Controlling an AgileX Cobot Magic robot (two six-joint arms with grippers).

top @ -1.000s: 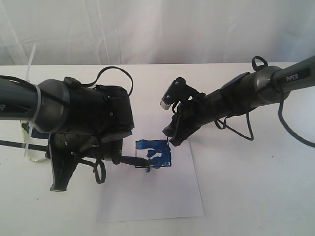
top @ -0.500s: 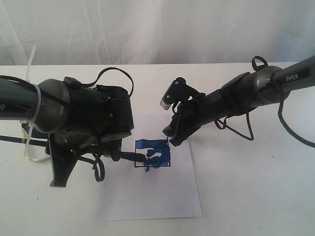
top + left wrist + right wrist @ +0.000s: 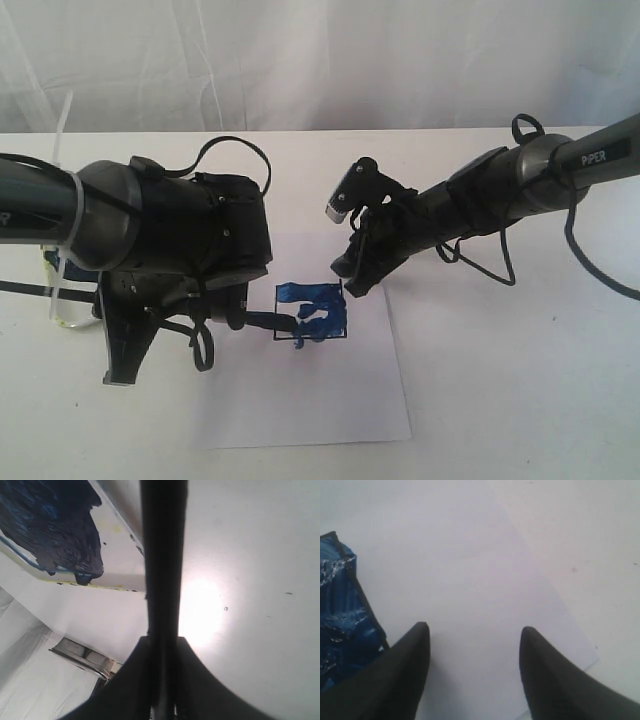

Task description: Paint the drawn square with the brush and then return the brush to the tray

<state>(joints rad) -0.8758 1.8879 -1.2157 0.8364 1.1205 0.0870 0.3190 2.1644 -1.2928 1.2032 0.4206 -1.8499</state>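
Note:
The drawn square (image 3: pixel 312 312) on the white paper sheet (image 3: pixel 300 400) is smeared with blue paint; its blue corner also shows in the right wrist view (image 3: pixel 340 605). My left gripper (image 3: pixel 162 647) is shut on the brush (image 3: pixel 162 555), whose dark handle runs straight out between the jaws. In the exterior view the brush (image 3: pixel 268 321) reaches from under my left arm, its tip resting on the square's lower left part. My right gripper (image 3: pixel 472 635) is open and empty, low over the paper beside the square's far right corner (image 3: pixel 355 275). The tray (image 3: pixel 120 560) is smeared with blue paint.
The tray (image 3: pixel 62 318) lies at the table's left, mostly hidden behind my bulky left arm (image 3: pixel 170 240). A white curtain hangs behind the table. Bare white tabletop (image 3: pixel 520 380) lies right of the paper. The paper's edge (image 3: pixel 580 635) runs close to my right finger.
The brush tip has shifted slightly across the square, and the paper's near edge has crept a little to the left. The right arm has not moved.

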